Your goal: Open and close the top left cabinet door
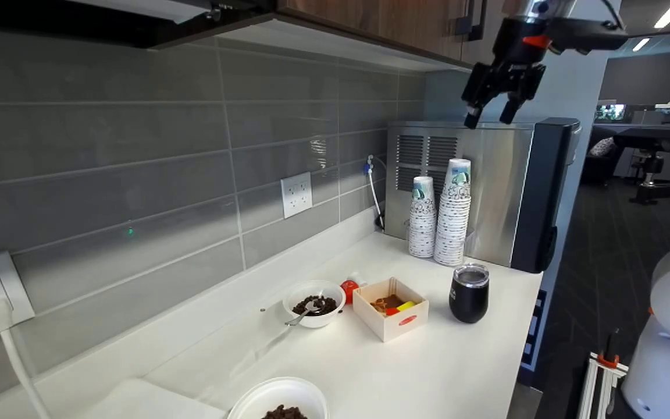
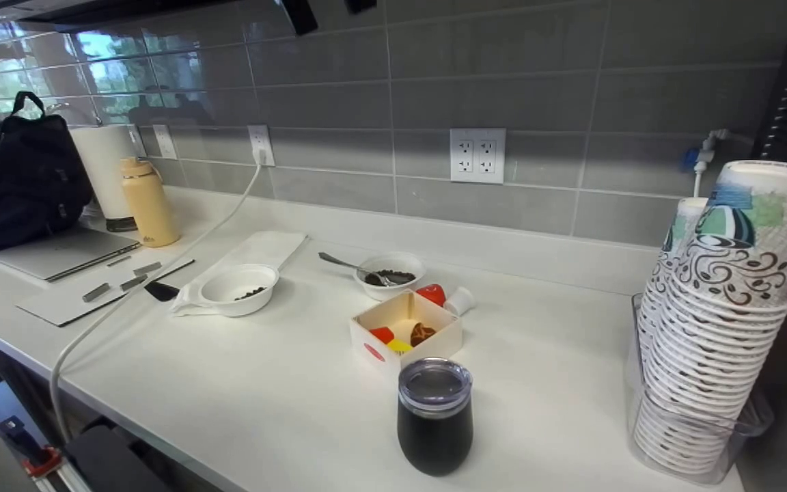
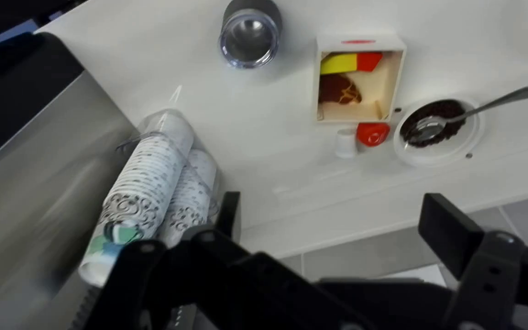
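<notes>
The top left cabinet door is a brown wood-grain panel (image 1: 381,20) of the upper wall cabinet, at the top of an exterior view. Its upper part is cut off by the frame edge. It looks closed, flush above the cabinet's underside. Dark bar handles (image 1: 470,26) show near its right end. My gripper (image 1: 489,118) hangs pointing down, to the right of the handles in that view and apart from them. Its fingertips also show at the top of an exterior view (image 2: 330,12). In the wrist view the gripper (image 3: 331,215) is open with nothing between its fingers. The door is out of the wrist view.
Stacked paper cups (image 1: 452,215) stand before a steel-and-black appliance (image 1: 495,192), below the gripper. A black tumbler (image 2: 434,424), a small wooden box (image 2: 373,352) and white bowls (image 2: 400,263) stand on the counter. A grey tiled wall (image 1: 108,134) runs behind.
</notes>
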`<action>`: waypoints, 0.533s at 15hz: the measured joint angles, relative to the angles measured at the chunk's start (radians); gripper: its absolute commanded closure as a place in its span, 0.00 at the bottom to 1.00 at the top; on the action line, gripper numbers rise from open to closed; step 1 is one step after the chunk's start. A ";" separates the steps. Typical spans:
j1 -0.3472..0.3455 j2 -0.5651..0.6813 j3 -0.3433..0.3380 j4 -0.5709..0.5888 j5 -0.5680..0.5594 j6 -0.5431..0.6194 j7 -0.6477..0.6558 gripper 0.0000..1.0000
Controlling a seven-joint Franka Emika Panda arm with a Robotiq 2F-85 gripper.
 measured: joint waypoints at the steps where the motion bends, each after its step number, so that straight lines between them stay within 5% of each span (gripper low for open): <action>1: -0.013 -0.027 -0.004 0.020 -0.015 0.002 0.001 0.00; 8: -0.072 -0.072 -0.034 0.176 -0.090 0.200 0.042 0.00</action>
